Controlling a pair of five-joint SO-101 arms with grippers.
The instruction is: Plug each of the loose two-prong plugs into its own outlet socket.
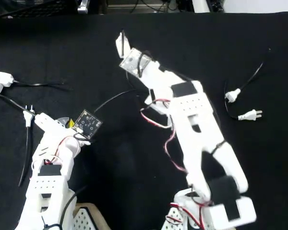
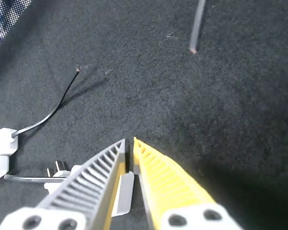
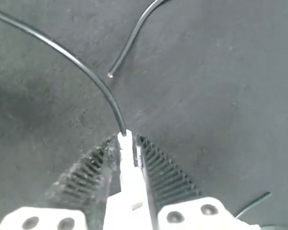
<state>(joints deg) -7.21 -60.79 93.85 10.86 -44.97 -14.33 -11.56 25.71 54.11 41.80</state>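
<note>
My right gripper [image 1: 122, 43] is at the far middle of the table. It is shut on a white plug [image 3: 130, 182], whose black cable [image 3: 93, 79] leaves past the fingertips of the gripper [image 3: 127, 140]. My left gripper [image 1: 41, 119] sits low at the near left with its grey and yellow fingers [image 2: 158, 172] shut and nothing gripped [image 2: 129, 143]. Right beside it lies a white two-prong plug [image 1: 28, 115] [image 2: 57, 170]. A white outlet socket [image 1: 0, 80] [image 2: 0, 153] lies further left. Two more white plugs [image 1: 233, 95] [image 1: 250, 115] rest on the right.
Black cloth [image 1: 86, 52] covers the table. Thin black cables run from the left socket [image 1: 38, 85] and from the right plugs [image 1: 254, 72]. A loose cable end [image 3: 129, 48] lies ahead of the right gripper. White hardware [image 1: 84, 218] stands at the near edge.
</note>
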